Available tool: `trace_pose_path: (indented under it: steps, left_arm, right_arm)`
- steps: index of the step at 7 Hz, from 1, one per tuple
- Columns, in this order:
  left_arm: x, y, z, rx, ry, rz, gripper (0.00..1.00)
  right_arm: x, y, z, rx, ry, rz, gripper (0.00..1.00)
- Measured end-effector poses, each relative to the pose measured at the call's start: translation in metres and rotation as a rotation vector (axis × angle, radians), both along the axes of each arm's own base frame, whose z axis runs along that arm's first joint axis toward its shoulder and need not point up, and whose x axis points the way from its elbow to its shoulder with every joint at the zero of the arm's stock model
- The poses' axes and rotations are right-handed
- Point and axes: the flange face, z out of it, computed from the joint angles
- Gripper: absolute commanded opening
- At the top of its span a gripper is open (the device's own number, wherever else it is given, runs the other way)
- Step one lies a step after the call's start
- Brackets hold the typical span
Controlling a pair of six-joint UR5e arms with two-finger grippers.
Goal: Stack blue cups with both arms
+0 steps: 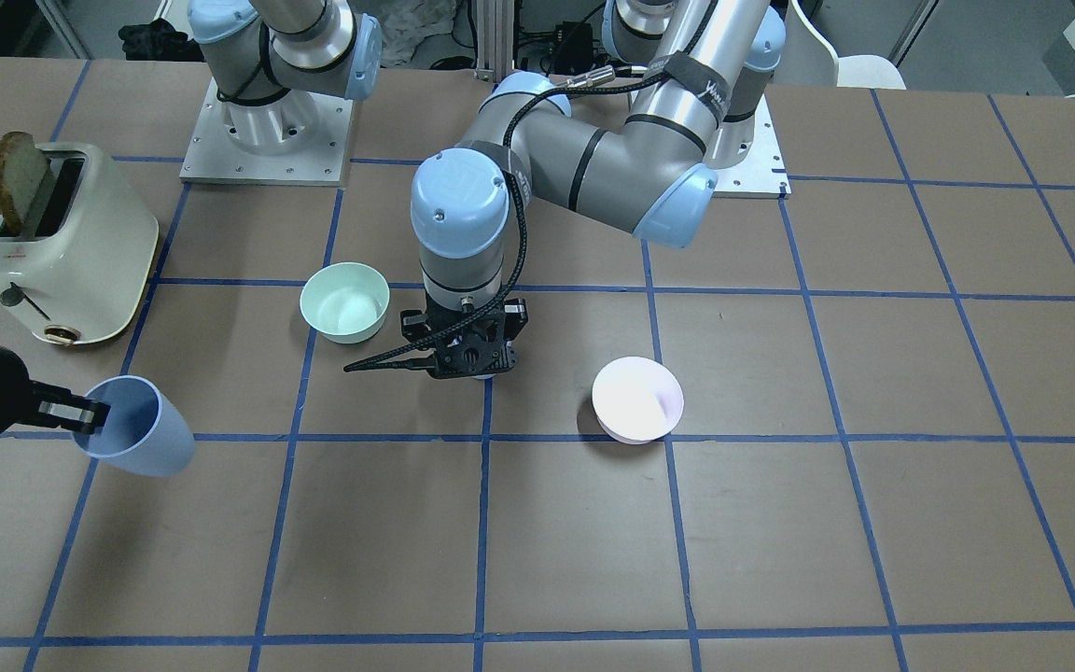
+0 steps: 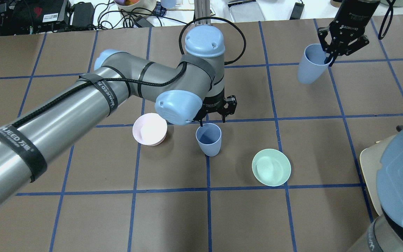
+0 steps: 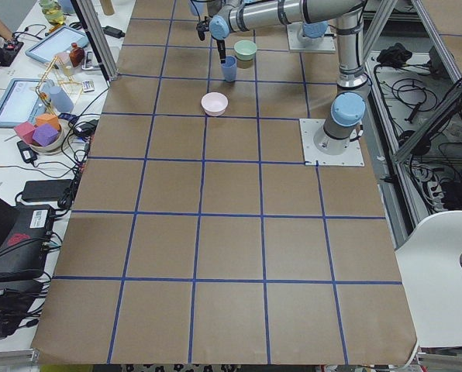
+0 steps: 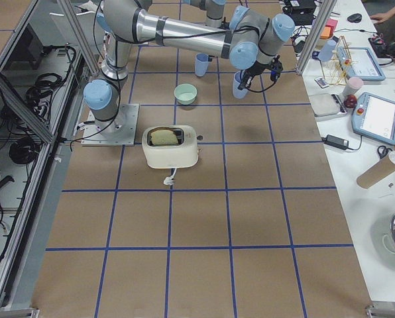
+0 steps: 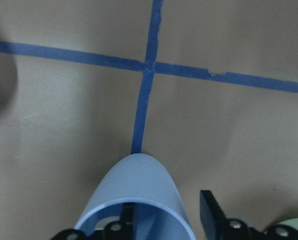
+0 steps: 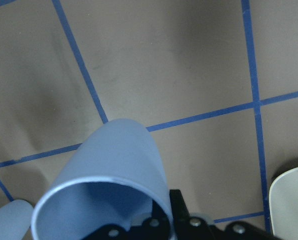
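— Starting with the standing blue cup (image 2: 209, 143): looks like what?
— Pale periwinkle plastic, smooth and handleless, tapering to a narrower base, shadowed a darker blue inside. Taller and narrower than either bowl.
— Where?
— Stands upright near the middle of the table (image 2: 327, 157), right on a blue tape line (image 2: 208, 182), between the pale pink bowl (image 2: 150, 129) and the mint-green bowl (image 2: 271, 167), touching neither.
— And the left gripper (image 2: 212, 119)?
— Hangs straight down over that rim with jaws spread, gripping nothing. In the left wrist view, one finger (image 5: 211, 215) outside the wall with a sliver of gap. The other probably inside, though mostly hidden behind the rim, so hard to swear to.
— Now the held blue cup (image 2: 310, 66)?
— Same periwinkle, same tapered shape, with a thin pale rim catching the light in the right wrist view. Hangs tilted from the right gripper (image 2: 328, 59), pinched at the rim, one finger inside and one outside, base swung away from the wrist.
— Whereabouts?
— Out on the robot's right, toward the far side of the table, well apart from the standing blue cup. Near the cream toaster (image 1: 62, 247), with a slice of toast (image 1: 20, 177) poking up from one slot.
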Motion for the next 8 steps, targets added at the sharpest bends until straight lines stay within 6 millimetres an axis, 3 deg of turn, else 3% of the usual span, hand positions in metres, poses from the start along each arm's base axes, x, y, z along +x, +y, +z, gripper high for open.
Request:
trace_pose_path:
  steps: [2,3,4,5,6,8]
  left_arm:
    - [0.078,-0.032,0.098,0.018,0.004,0.03,1.0]
    - [0.12,-0.036,0.141,0.01,0.01,0.048,1.0]
    - [0.154,-0.025,0.173,-0.001,0.019,0.021,1.0]
    - [0.175,-0.005,0.191,-0.006,0.027,-0.027,1.0]
    - [0.191,0.011,0.196,-0.033,0.033,-0.055,1.0]
    - [0.209,0.024,0.185,-0.143,0.03,-0.079,1.0]
  right_arm:
    - [0.035,0.029,0.035,0.022,-0.031,0.0,0.0]
    - [0.066,0.048,0.051,0.033,-0.023,0.005,0.0]
    - [0.103,0.07,0.057,0.057,-0.008,0.004,0.0]
    - [0.143,0.093,0.052,0.079,0.017,-0.002,0.0]
    - [0.181,0.112,0.039,0.083,0.048,-0.022,0.0]
    - [0.239,0.137,0.008,0.046,0.088,-0.055,0.0]
